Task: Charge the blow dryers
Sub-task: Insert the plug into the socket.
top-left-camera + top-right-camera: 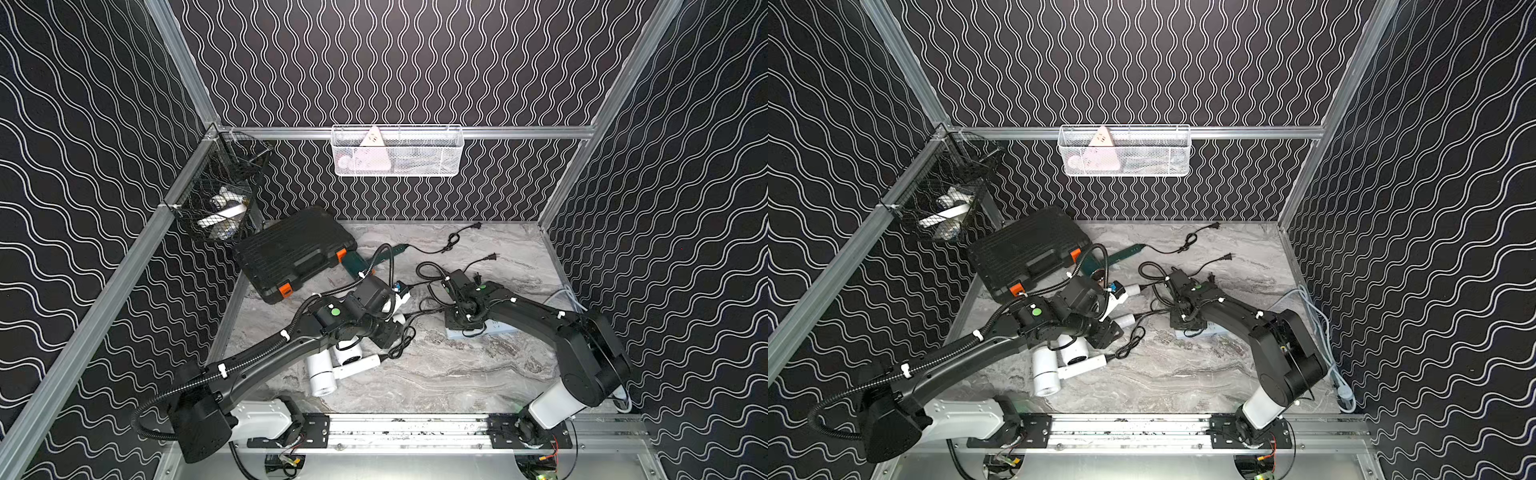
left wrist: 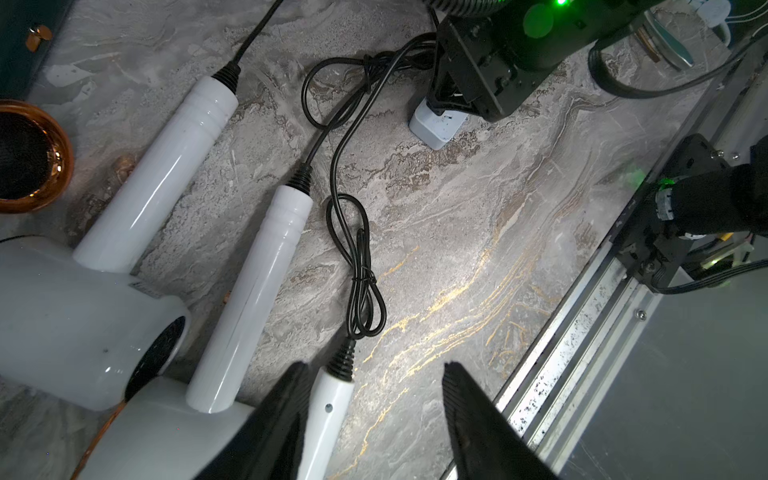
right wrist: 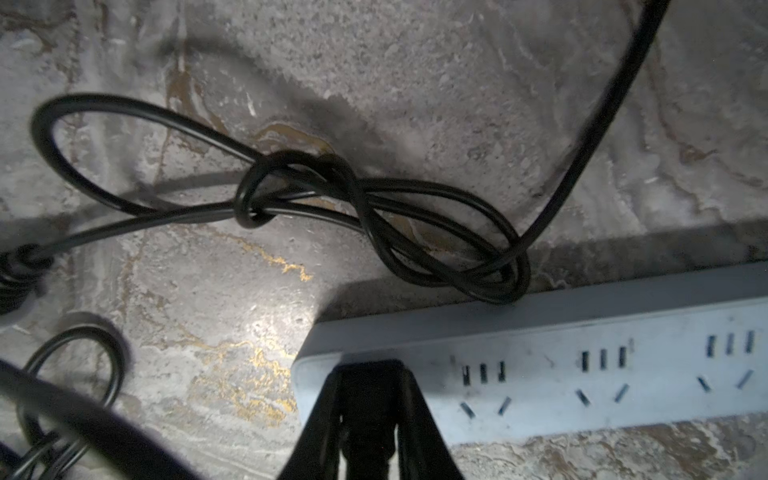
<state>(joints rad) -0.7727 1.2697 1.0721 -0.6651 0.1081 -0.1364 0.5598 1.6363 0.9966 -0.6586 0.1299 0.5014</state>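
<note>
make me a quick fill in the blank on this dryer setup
1. The right tool grips a black ___ at the pale blue power strip's end.
2. The left tool is ___, above the white blow dryers.
3. The black case has ___ latches.
Missing: plug; open; orange.

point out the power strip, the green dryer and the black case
power strip [image 3: 540, 374]: right wrist view, bare part of its top face
green dryer [image 1: 1127, 253]: a top view, on its handle
black case [image 1: 291, 249]: a top view, middle of its lid
</note>
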